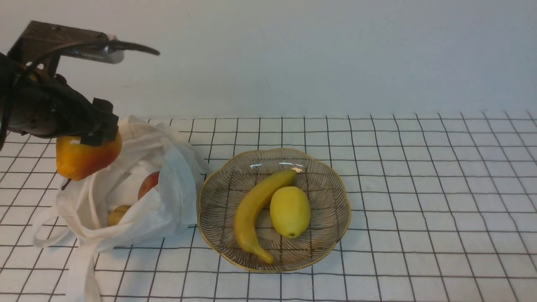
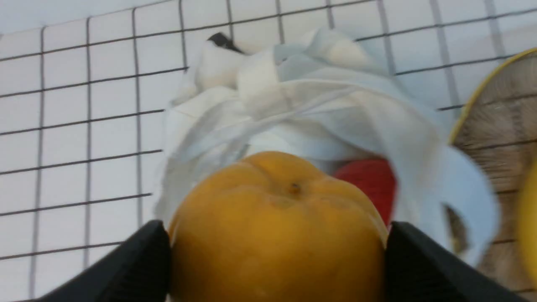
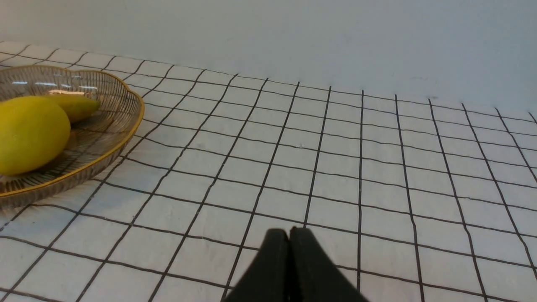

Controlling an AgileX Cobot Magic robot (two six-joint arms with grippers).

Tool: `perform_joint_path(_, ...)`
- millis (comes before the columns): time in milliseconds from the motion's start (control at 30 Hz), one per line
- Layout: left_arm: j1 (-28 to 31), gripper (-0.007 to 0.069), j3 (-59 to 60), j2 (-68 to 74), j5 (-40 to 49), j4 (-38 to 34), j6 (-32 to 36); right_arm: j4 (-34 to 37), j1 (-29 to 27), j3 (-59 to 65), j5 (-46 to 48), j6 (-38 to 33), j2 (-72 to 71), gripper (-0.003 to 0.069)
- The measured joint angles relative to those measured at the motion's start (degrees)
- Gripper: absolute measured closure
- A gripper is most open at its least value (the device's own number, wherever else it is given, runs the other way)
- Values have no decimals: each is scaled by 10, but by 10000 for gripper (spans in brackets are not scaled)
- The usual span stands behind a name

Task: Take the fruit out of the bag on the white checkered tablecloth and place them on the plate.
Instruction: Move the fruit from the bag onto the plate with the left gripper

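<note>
My left gripper (image 1: 94, 136) is shut on the big orange-yellow pear (image 1: 86, 156) and holds it in the air above the left side of the white bag (image 1: 168, 201). In the left wrist view the pear (image 2: 277, 235) sits between my two black fingers (image 2: 138, 260), with the bag (image 2: 302, 100) below. A red-orange round fruit (image 1: 149, 183) and a dull yellow one (image 1: 117, 214) lie inside the bag. The glass plate (image 1: 335, 188) with gold rim stands right of the bag on the checkered tablecloth (image 1: 419, 188). My right gripper (image 3: 289, 235) is shut and empty over bare cloth.
A banana (image 1: 254, 212) and a yellow lemon-like fruit (image 1: 290, 211) lie in the plate. The bag's long strap handles (image 1: 54, 235) trail toward the front left. A white wall (image 1: 293, 54) backs the table. My dark left arm (image 1: 96, 46) reaches in at far left.
</note>
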Motion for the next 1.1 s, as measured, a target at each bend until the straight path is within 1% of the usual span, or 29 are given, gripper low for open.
perform_joint_path(100,-19,34,0,-30,4,-64,21,0,0,0,0,0,0,673)
perform_joint_path(167,-53,34,0,-41,-1,-120,50,0,0,0,0,0,0,673)
perform_joint_path(200,-56,34,0,-42,-2,-125,54,0,0,0,0,0,0,673)
perform_joint_path(267,-87,34,0,-36,-18,-167,78,0,0,0,0,-1,0,673)
perform_joint_path(367,-125,34,0,-7,-57,-195,100,0,0,0,0,-2,0,673)
perform_joint_path(467,-153,34,0,48,-101,-200,121,0,0,0,0,-2,0,673)
perform_joint_path(567,-165,34,0,100,-136,-203,129,0,0,0,0,-2,0,673)
perform_joint_path(733,-168,34,1,186,-180,-207,132,0,0,0,0,-2,0,673)
perform_joint_path(833,-168,34,1,219,-208,-208,132,0,0,0,0,-2,0,673)
perform_joint_path(933,-168,31,1,228,-216,-208,132,0,0,0,0,-2,0,673)
perform_joint_path(967,-168,1,1,230,-221,-208,132,0,0,0,0,-2,0,673)
perform_joint_path(1000,-168,-3,1,230,-221,-208,132,0,0,0,0,-2,0,673)
perform_joint_path(1033,-168,-30,1,230,-222,-208,132,0,0,0,0,-2,0,673)
perform_joint_path(1100,-168,-54,0,230,-222,-209,132,0,0,0,0,-2,0,673)
